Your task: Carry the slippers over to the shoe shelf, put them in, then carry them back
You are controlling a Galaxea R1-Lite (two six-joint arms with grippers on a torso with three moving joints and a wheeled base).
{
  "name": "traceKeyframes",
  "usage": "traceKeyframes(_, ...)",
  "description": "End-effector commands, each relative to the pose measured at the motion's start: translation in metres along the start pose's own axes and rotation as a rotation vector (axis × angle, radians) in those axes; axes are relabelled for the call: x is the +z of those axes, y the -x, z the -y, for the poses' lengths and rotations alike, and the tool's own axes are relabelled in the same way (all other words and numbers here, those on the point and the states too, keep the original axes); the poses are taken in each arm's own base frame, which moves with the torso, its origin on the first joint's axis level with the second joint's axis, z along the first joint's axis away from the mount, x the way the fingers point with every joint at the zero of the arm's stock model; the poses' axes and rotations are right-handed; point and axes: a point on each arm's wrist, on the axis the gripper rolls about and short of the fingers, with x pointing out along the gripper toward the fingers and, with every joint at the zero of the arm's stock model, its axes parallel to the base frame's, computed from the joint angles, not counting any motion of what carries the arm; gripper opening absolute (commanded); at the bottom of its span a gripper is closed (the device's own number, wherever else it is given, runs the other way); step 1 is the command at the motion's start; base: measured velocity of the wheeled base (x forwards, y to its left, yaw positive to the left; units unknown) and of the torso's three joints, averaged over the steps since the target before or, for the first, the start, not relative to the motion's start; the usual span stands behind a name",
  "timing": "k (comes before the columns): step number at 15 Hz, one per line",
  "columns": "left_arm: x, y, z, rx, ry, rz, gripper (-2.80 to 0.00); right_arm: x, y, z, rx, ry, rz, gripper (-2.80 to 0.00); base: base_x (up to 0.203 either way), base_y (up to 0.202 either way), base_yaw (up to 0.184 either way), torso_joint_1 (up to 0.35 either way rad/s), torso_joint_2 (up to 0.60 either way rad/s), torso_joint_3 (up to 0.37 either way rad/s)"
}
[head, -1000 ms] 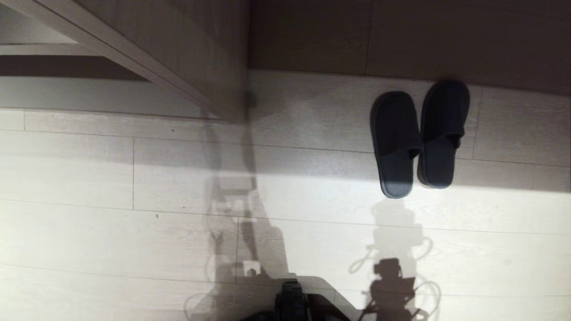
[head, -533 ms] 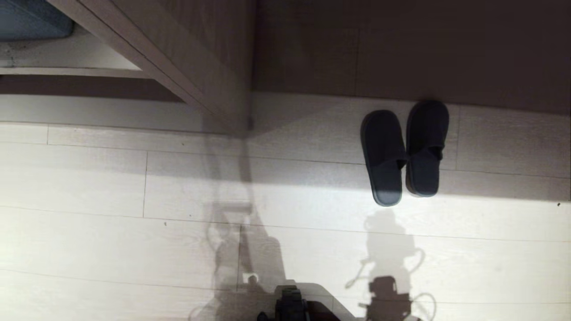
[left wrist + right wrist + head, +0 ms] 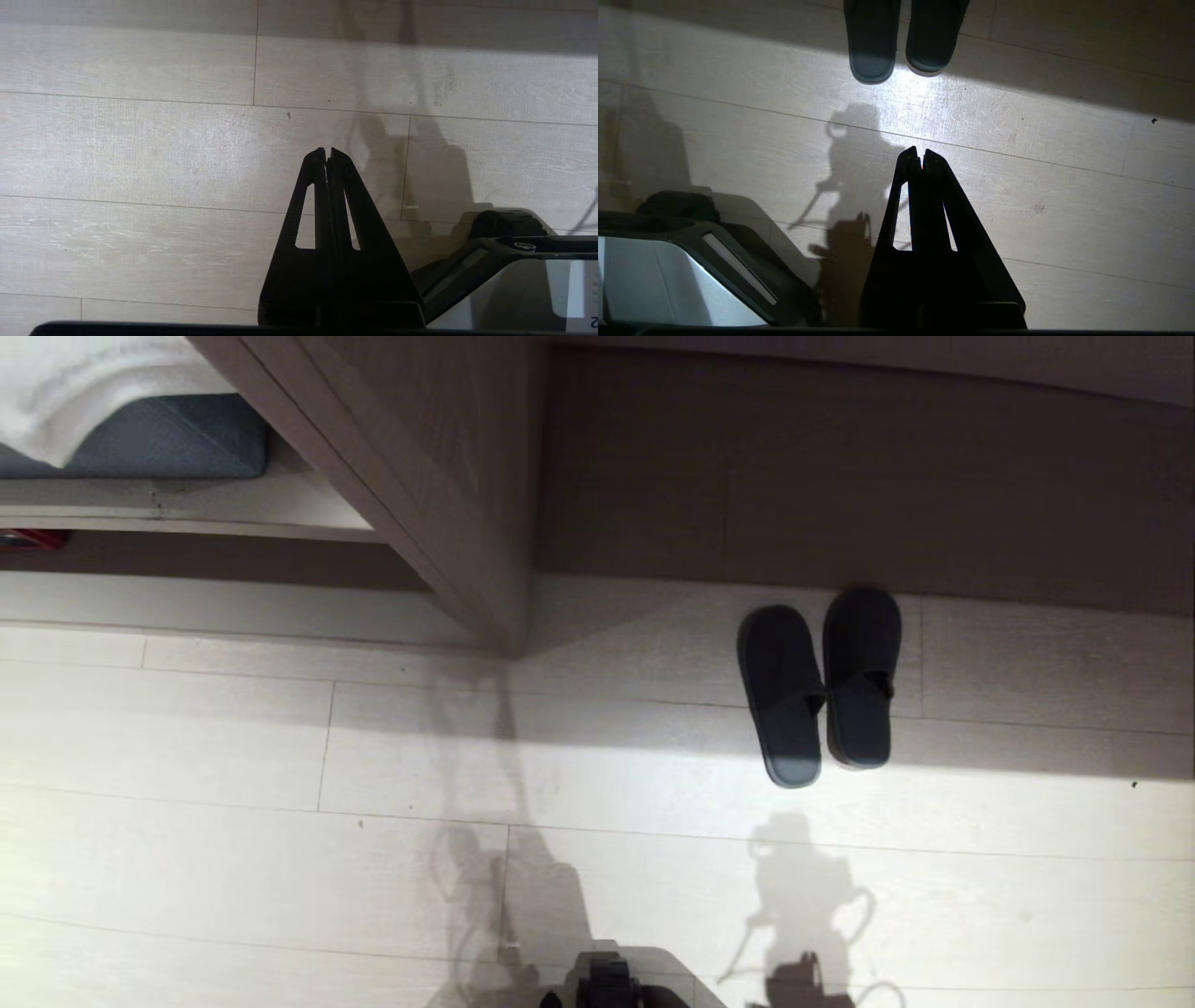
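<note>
The slippers (image 3: 822, 686) are a dark blue-grey pair lying side by side on the pale floor, toes at the edge of a shadowed brown floor recess, in the right half of the head view. Their heels (image 3: 896, 51) show in the right wrist view, some way beyond my right gripper (image 3: 920, 153), which hangs shut and empty over bare floor. My left gripper (image 3: 328, 151) is also shut and empty, over floorboards with no slipper near it. The shoe shelf (image 3: 215, 565) is the shadowed low bay at the far left, beside an upright grey-beige panel (image 3: 439, 495). Neither gripper appears in the head view.
A bench top above the bay carries a blue cushion (image 3: 159, 448) and a white cloth (image 3: 84, 383). Something red (image 3: 28, 538) sits at the bay's left edge. My base (image 3: 607, 985) shows at the near edge. Pale floorboards lie between the base and the slippers.
The whole head view has shifted: the scene slid down and looks smaller, and the bench top with cushion and cloth came into view. The slippers lie where they were on the floor.
</note>
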Motion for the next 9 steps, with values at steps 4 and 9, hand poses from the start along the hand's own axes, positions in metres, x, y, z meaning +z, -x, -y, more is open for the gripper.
traceKeyframes(4,0.0001,-0.0001,0.0000,0.000,0.000,-0.001,-2.80,0.0001,-0.0003,0.0000,0.001,0.000,-0.003,-2.80,0.000,0.000,0.000,0.001,0.00,0.201)
traceKeyframes(9,0.0001,-0.0001,0.0000,0.000,0.000,-0.001,-2.80,0.0001,-0.0003,0.0000,0.001,0.000,-0.003,-2.80,0.000,0.000,0.000,0.004,0.00,0.199)
